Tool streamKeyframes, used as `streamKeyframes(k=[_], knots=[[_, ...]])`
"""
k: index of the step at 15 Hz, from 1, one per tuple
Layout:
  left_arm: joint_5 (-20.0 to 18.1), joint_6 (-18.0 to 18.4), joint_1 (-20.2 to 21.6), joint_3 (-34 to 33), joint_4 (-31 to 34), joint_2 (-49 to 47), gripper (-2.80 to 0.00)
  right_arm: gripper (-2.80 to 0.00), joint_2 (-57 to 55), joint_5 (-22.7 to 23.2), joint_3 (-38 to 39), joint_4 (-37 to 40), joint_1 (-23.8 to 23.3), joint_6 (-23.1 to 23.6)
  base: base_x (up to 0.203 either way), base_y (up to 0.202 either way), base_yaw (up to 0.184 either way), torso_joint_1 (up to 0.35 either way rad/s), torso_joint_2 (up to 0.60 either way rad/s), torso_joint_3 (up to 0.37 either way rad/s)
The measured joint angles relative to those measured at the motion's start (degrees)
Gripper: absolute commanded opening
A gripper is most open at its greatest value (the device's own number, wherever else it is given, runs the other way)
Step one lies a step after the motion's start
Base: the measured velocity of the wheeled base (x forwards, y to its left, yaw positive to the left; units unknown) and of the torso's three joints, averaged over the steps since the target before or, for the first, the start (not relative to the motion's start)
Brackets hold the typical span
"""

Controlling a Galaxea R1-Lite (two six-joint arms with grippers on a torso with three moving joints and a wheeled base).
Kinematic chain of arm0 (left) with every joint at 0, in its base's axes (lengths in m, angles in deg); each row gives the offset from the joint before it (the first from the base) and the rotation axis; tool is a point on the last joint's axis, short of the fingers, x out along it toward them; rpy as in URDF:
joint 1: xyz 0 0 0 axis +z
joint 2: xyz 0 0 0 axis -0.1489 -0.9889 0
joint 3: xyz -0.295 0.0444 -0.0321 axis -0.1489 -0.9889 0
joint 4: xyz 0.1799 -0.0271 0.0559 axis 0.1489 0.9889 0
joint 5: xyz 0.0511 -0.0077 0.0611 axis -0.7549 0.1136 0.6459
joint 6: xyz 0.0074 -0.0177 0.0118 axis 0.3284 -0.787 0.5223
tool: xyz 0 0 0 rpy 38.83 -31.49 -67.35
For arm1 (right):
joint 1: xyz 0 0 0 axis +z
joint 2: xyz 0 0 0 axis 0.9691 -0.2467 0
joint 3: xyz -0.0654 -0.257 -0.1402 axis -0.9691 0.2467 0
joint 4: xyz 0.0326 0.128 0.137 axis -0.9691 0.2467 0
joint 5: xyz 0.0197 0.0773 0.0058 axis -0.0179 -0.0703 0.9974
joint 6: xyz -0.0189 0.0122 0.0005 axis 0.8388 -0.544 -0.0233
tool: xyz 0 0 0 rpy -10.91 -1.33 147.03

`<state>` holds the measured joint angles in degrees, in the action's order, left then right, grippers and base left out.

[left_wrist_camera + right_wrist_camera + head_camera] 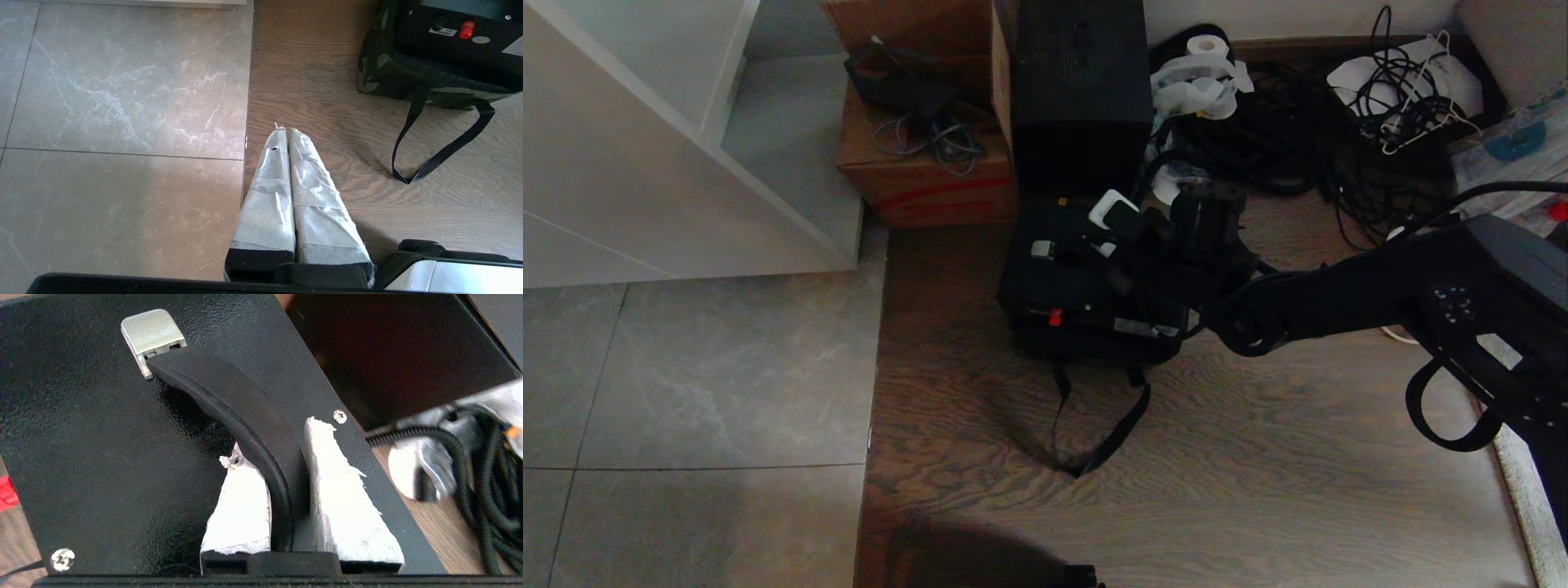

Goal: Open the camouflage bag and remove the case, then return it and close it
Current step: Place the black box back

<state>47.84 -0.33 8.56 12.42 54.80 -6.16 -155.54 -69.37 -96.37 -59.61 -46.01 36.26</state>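
The camouflage bag (1094,349) lies on the wooden floor with its black strap (1094,433) trailing toward me. The flat black case (1062,286) sits in the bag's open top, its red tab (1055,317) on the near edge. My right gripper (1123,229) reaches in from the right and is shut on the case's curved black handle (229,388), one taped finger on each side (276,441). In the left wrist view the bag (384,73) and the case (449,45) lie off to the side. My left gripper (284,130) hangs shut and empty over the floor seam.
A taller black box (1082,90) stands right behind the bag, with a brown cardboard box (923,175) beside it. Tangled black cables (1282,122) cover the floor at the back right. A white cabinet (645,147) stands left over grey tiles.
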Motion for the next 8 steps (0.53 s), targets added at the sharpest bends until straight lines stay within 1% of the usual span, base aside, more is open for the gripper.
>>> streamKeyframes(k=[2,8], knots=[[0.0,0.0,0.0,0.0,0.0,0.0,-2.8,-2.8,-0.5,1.3,0.0,-0.6,0.1,0.0,0.0,0.0,0.0,0.0,0.0,0.0],[0.0,0.0,0.0,0.0,0.0,0.0,-2.8,-2.8,-1.9,1.4,0.0,-0.1,-0.1,0.0,0.0,0.0,0.0,0.0,0.0,0.0]])
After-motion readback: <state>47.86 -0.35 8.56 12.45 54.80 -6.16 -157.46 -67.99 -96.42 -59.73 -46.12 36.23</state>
